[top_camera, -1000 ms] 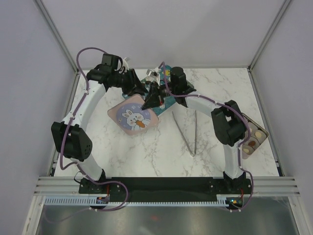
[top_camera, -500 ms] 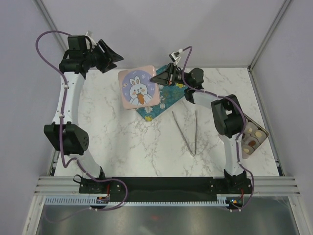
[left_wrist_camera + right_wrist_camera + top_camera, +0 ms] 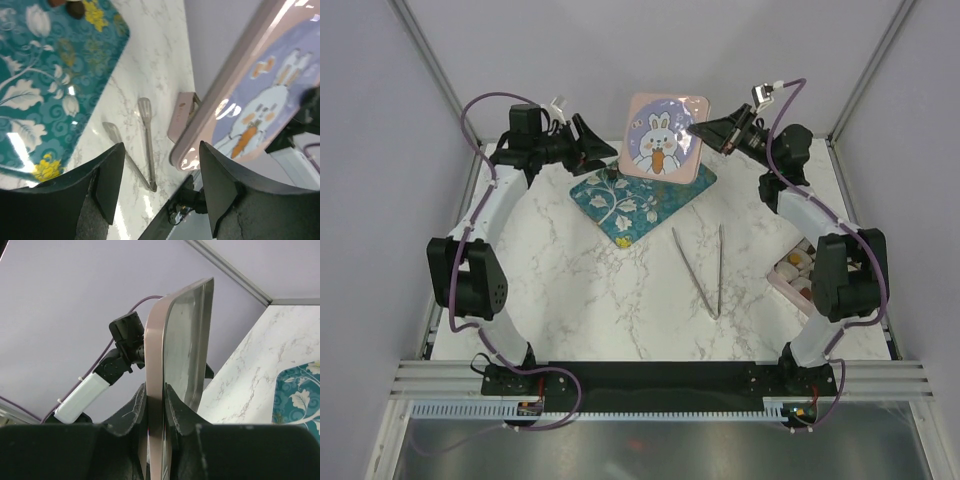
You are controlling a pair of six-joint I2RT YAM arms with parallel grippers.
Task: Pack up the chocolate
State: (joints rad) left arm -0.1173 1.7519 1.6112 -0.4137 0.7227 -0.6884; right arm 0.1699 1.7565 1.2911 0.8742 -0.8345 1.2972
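Clamping the right gripper on the edge of the pink bunny lid, the right arm holds it up in the air above the far edge of the table, printed face toward the top camera. Right wrist view: both fingers pinch the lid's rim, with the lid upright. Left gripper is released, jaws spread wide with nothing between them. It hangs just left of the lid, apart from it, over the far-left corner of the teal tray. The tray lies flat on the table near the far edge, about mid-width.

Chocolate: cream and brown pieces sit in the pink tin at the table's right edge, partly hidden by the right arm. A couple of dark pieces lie on the tray's far-left corner, close under the left gripper. How many pieces there are in all can't be counted.

Metal tongs lie on the table between the tray and the tin, touching neither. Their joined end points to the near edge and the tips toward the far edge.
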